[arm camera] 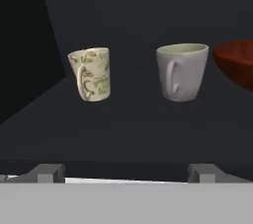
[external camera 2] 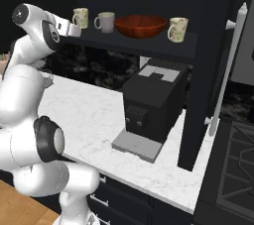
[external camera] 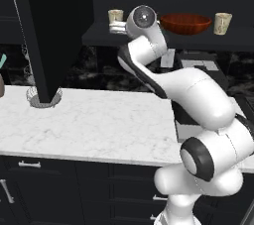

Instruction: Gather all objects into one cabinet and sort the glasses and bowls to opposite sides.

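On the dark shelf [external camera 2: 134, 44] of the black cabinet stand a cream tumbler [arm camera: 91, 74], a greyish-white cup [arm camera: 182, 71] to its right, the wide red-brown bowl [external camera 2: 140, 26], and a second cream tumbler [external camera 2: 177, 29] at the far right. The same things show as the left tumbler [external camera: 115, 16], the bowl [external camera: 185, 23] and the right tumbler [external camera: 222, 23]. My gripper [arm camera: 126, 173] is open at the shelf's front edge, a little short of the left tumbler and the cup, with nothing between its fingers. It also appears in the right base view [external camera 2: 74, 29].
A black coffee machine [external camera 2: 149, 105] sits on the white marble counter [external camera: 94, 125] under the shelf. The open black cabinet door [external camera: 54, 35] hangs at the left. A stove top [external camera 2: 233, 154] lies at the far right. Black drawers with silver handles [external camera: 30, 164] run below the counter.
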